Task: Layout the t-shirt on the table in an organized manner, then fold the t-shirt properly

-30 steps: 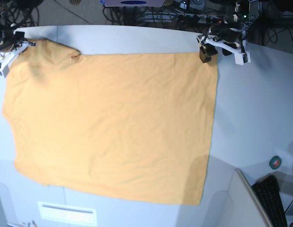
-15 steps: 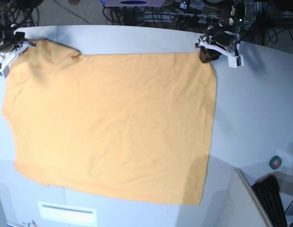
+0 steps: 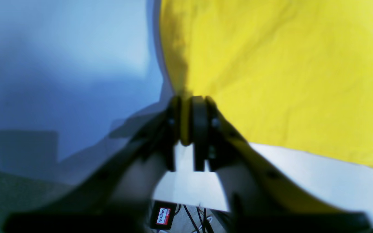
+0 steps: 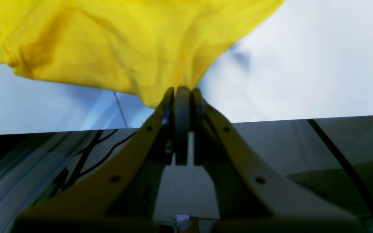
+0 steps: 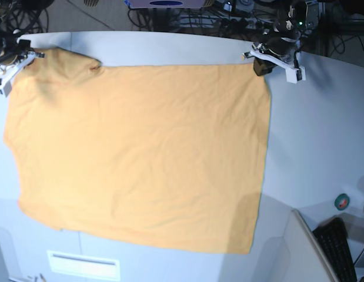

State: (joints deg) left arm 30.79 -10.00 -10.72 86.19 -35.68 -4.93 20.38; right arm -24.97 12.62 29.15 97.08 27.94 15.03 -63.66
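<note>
You have the t-shirt [image 5: 140, 153] spread flat on the table [image 5: 323, 129]. Your left gripper [image 3: 189, 121] and right gripper [image 4: 181, 106] each pinch a far corner, ready to pull it taut.

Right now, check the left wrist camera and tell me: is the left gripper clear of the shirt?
No, the left gripper is pinched on the corner of the shirt, with fabric between its fingers.
</note>
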